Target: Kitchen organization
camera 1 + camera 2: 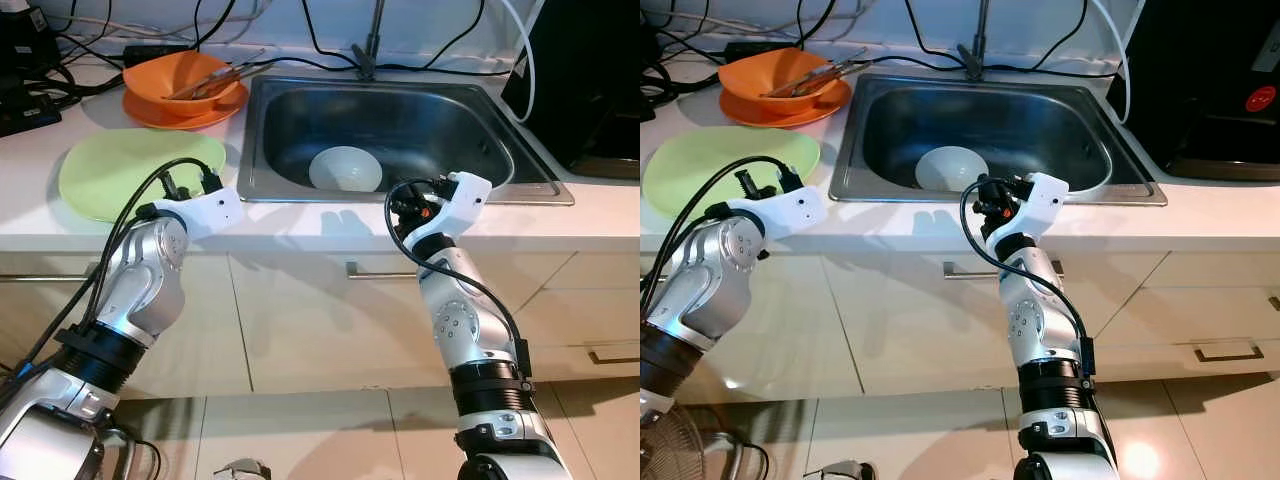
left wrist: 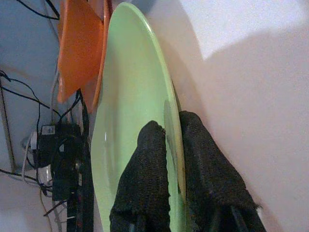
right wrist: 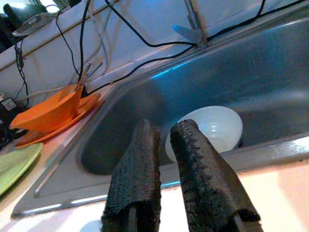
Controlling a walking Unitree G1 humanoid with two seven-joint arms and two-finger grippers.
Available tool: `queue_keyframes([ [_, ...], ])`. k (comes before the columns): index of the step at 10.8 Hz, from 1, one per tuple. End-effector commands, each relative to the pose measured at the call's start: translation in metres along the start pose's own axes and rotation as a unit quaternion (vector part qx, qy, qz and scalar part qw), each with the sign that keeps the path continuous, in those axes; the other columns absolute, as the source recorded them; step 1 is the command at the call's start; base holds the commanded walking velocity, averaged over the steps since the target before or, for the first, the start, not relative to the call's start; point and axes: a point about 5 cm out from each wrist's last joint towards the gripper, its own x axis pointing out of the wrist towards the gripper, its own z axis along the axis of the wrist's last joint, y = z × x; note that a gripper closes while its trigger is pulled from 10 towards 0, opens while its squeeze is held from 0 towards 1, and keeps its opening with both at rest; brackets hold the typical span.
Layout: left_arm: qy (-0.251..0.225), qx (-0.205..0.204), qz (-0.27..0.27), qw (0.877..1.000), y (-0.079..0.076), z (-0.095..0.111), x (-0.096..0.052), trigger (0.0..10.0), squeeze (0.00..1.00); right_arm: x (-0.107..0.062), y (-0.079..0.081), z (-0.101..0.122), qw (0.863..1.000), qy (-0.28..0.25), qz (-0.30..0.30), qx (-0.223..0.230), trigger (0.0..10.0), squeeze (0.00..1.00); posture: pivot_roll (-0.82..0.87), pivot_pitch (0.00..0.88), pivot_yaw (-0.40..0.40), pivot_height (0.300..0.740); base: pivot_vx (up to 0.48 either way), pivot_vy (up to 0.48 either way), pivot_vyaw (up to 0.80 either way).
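— What dishes are counted?
— One green plate [image 1: 120, 170] is counted on the counter, one orange bowl [image 1: 175, 75] stacked on one orange plate [image 1: 215, 110], and one white bowl [image 1: 345, 168] in the sink [image 1: 500, 150].
— And the rest?
— One sink, one tap [image 1: 372, 40], two robot arms and several drawer handles are seen.
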Motion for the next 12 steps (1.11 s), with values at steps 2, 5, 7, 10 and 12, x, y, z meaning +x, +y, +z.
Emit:
queue_keyframes([
  [2,0.012,-0.004,-0.053,0.999,-0.023,-0.006,0.003,0.0,0.00,-0.001,-0.002,0.005,1.000,-0.008,-0.004,0.005,10.0,0.00,0.11,0.039,-0.055,0.740,0.000,0.000,0.00],
  [5,0.014,-0.011,-0.035,0.999,-0.018,-0.008,0.000,0.0,0.00,0.001,-0.002,0.006,1.000,-0.008,-0.004,0.006,10.0,0.00,0.11,0.036,-0.061,0.740,0.000,0.000,0.00],
  [7,0.013,-0.015,-0.028,0.999,-0.015,-0.007,-0.006,0.0,0.00,0.002,-0.001,0.007,1.000,-0.005,-0.001,0.007,10.0,0.00,0.13,0.035,-0.073,0.740,0.000,0.000,0.00],
  [10,-0.002,-0.028,-0.035,0.999,-0.016,-0.001,-0.030,9.9,0.00,0.007,0.001,0.007,1.000,0.000,0.010,0.005,10.0,0.00,0.16,0.036,-0.098,0.740,0.000,0.000,0.00],
  [12,0.000,-0.026,-0.008,1.000,-0.008,-0.002,-0.035,10.0,0.00,0.010,0.002,0.007,1.000,0.005,0.016,0.003,10.0,0.00,0.17,0.031,-0.114,0.740,0.000,0.000,0.00],
])
